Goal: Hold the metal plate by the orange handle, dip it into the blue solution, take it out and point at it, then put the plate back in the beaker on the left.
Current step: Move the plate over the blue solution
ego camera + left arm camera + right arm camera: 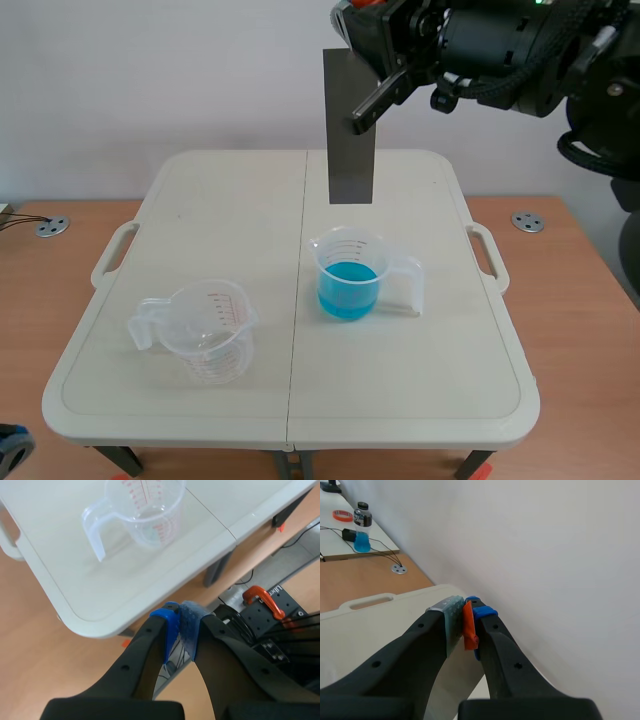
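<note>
My R gripper [468, 616] is clamped on the orange handle [468, 630]; metal plate [350, 140] hangs upright in the air, above & apart from the beaker w/ blue solution [347, 285]. The empty beaker [205, 335] stands left of it. My L gripper [181, 617] is closed on nothing, off the table [420, 400] edge

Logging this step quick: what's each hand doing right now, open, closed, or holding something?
Left hand: closed, holding nothing.
Right hand: closed on the orange handle of the metal plate.
</note>
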`<state>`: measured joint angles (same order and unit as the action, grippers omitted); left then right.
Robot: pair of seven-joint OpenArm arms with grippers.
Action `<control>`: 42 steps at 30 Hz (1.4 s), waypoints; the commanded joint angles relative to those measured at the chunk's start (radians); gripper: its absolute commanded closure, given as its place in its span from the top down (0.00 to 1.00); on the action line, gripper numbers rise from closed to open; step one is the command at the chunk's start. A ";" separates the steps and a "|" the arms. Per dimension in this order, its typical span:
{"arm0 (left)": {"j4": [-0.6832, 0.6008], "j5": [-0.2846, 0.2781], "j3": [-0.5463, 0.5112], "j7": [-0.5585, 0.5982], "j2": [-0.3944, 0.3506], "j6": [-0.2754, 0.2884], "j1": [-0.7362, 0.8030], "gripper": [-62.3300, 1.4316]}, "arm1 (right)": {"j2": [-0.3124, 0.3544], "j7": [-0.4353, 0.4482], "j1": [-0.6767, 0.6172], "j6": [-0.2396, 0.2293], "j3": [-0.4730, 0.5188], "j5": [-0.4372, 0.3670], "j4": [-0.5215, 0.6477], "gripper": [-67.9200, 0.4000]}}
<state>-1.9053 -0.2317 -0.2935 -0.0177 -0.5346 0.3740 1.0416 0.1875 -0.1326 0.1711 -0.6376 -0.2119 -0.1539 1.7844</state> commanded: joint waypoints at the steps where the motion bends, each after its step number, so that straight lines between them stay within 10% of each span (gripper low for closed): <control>1: -0.005 -0.008 0.002 0.012 0.002 0.003 -0.011 0.05 | 0.009 0.014 0.023 -0.013 0.005 -0.014 0.018 0.02; 22: 0.026 -0.011 0.093 -0.050 -0.037 0.006 -0.416 0.05 | 0.009 -0.008 0.006 -0.019 0.024 -0.010 0.012 0.02; 42: 0.446 -0.010 0.418 -0.071 -0.028 0.094 -1.056 0.05 | 0.008 0.000 0.006 -0.018 0.050 -0.010 0.012 0.02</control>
<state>-1.4418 -0.2344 0.1230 -0.1013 -0.5652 0.4713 -0.0074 0.1940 -0.1551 0.1650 -0.6624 -0.1658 -0.1535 1.7844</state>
